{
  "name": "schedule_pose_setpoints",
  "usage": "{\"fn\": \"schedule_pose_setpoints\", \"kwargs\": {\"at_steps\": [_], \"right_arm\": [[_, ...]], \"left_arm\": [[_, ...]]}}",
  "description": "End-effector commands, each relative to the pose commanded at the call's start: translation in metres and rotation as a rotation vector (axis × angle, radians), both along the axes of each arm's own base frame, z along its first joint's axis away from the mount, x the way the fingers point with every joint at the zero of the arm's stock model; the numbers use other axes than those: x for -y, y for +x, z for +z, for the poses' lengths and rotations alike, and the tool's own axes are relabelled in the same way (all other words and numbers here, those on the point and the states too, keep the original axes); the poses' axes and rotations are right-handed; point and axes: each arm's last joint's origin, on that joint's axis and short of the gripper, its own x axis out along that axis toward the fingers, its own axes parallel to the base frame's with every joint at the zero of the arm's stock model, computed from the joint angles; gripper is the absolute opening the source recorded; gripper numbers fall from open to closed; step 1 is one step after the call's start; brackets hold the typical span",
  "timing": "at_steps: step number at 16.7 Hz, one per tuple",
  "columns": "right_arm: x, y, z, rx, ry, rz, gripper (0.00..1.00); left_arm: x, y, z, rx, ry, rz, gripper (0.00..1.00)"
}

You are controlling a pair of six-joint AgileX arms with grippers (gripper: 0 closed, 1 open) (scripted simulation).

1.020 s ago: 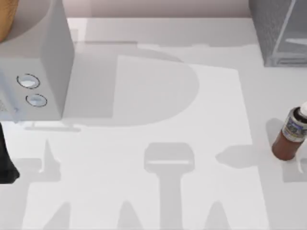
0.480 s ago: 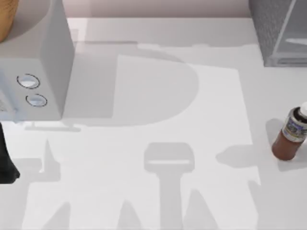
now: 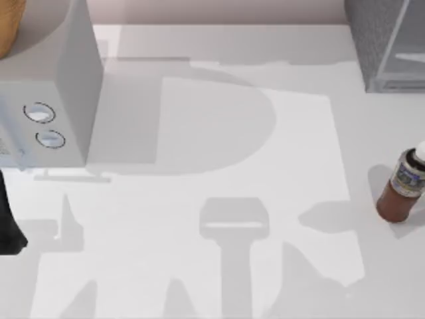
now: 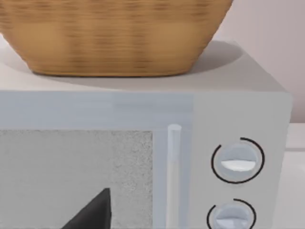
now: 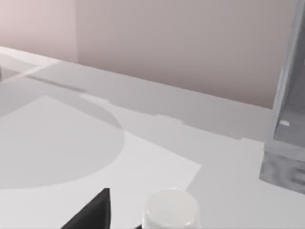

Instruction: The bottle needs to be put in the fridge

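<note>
White bench (image 3: 212, 153) against a plain pinkish wall, pretty bare setup. So the bottle (image 3: 402, 188) hasn't budged at all over the last second, it's standing upright near the right edge of the bench, cap on. What did change is the shadow at the near edge of the bench: the pointy arm shadow has slid over and grown toward the bottle's side. I read that as the right arm swinging in for the pick, nothing else moved.

From the right end effector (image 5: 93, 212), the bottle's white cap (image 5: 170, 208) sits close by and a bit below it, so it looks nearly lined up but I'd say not gripping yet. Can't tell whether that end effector is apart or together, just a dark sliver of it shows. The fridge (image 3: 385, 40) is beyond the bottle from there, well apart from it in the far right corner, and what I can see of its pale front panel looks like it's shut.

Left end effector (image 4: 90, 212) is parked facing the front of the pale box with two dials (image 3: 46, 100), with the wicker basket (image 4: 114, 33) on top. Same deal, can't tell its state.

Task-wise we're at the start: reach, grab, then carry to the fridge
</note>
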Motion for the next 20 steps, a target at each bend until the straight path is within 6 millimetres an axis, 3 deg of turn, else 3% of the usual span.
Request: {"fn": "schedule_pose_setpoints", "kwargs": {"at_steps": [5, 11, 20], "right_arm": [[0.016, 0.014, -0.036, -0.023, -0.004, 0.167, 1.00], [0.028, 0.013, -0.070, -0.033, 0.014, 0.284, 1.00], [0.029, 0.011, -0.078, -0.041, 0.026, 0.306, 1.00]], "left_arm": [[0.000, 0.000, 0.000, 0.000, 0.000, 0.000, 1.00], [0.000, 0.000, 0.000, 0.000, 0.000, 0.000, 1.00], [0.000, 0.000, 0.000, 0.000, 0.000, 0.000, 1.00]]}}
